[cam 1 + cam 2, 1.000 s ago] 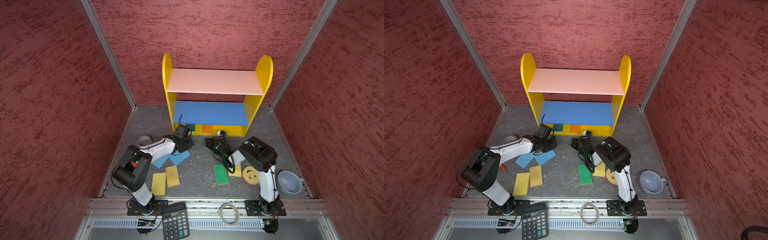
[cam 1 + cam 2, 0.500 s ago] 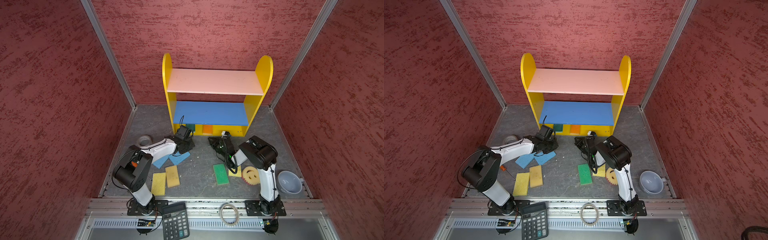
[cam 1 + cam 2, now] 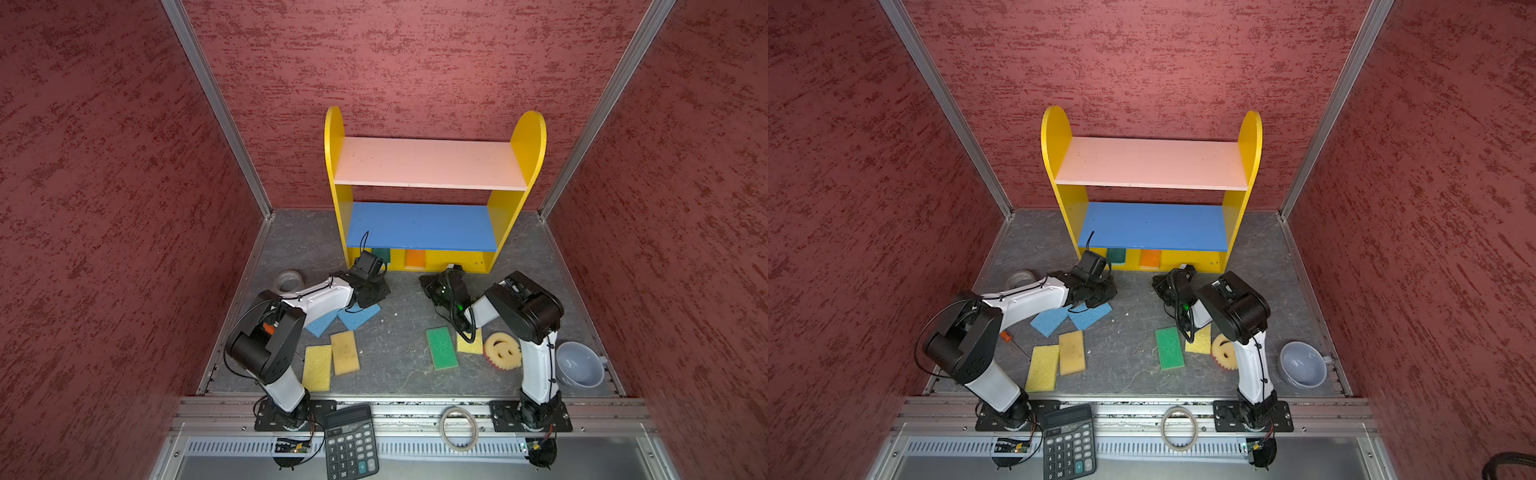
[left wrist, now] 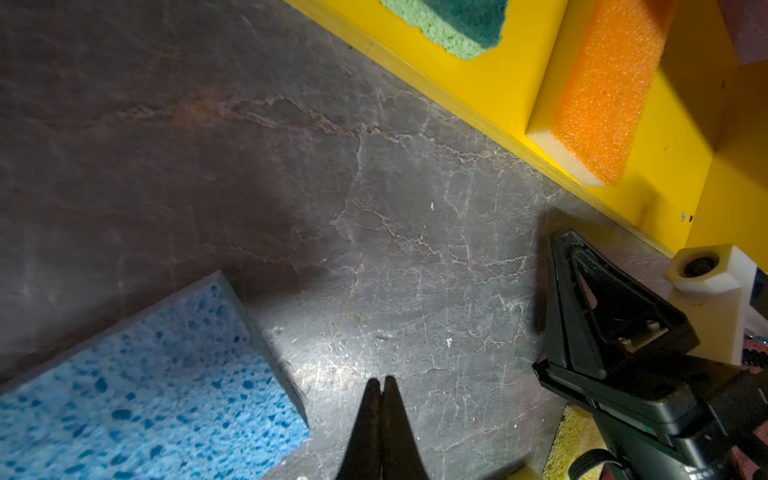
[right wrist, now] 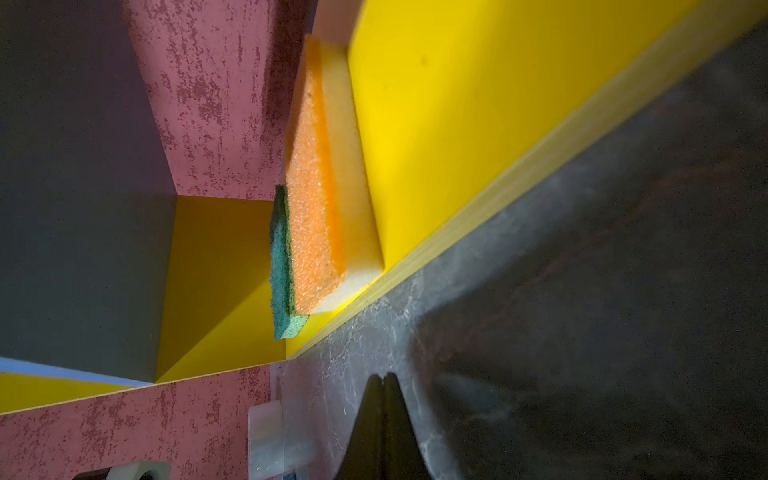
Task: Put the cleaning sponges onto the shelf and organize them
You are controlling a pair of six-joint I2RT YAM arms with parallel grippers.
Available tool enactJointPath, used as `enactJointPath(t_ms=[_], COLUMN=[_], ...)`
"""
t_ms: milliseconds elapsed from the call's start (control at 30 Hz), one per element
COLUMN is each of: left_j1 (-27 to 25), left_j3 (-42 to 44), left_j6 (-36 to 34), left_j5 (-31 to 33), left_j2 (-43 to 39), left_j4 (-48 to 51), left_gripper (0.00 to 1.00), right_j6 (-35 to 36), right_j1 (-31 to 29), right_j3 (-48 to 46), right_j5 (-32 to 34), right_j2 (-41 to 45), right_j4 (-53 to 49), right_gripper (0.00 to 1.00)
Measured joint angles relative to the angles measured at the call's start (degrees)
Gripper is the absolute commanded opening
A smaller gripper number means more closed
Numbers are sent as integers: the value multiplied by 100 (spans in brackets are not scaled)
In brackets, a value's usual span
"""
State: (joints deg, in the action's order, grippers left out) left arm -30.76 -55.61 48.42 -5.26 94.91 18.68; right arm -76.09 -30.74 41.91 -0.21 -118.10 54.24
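Left gripper (image 4: pixel 381 384) and right gripper (image 5: pixel 382 379): both closed, empty, low before the shelf (image 3: pixel 422 226). The bottom tier holds the green-topped sponge (image 4: pixel 453 25) and orange-topped sponge (image 4: pixel 602 95) side by side, presumably for order. The blue sponge (image 4: pixel 145 395) and six others lie on the floor.

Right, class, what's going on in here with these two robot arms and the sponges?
Two robot arms are stocking the shelf with sponges. A green-topped sponge and an orange-topped sponge lie on its bottom board. The left gripper and right gripper are both shut and empty, low before the shelf. Seven more lie on the floor, the blue sponges nearest the left gripper.
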Motion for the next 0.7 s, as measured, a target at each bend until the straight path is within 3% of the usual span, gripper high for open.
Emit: enactJointPath(t_ms=[700], left_j1=[-17], left_j3=[131], left_j6=[48], left_j5=[48], left_j2=[-11], left_j4=[15], left_gripper=[0], right_j6=[-592], right_j1=[57], right_j3=[197], right_j5=[588], right_j2=[-404], right_j4=[708], right_gripper=[0])
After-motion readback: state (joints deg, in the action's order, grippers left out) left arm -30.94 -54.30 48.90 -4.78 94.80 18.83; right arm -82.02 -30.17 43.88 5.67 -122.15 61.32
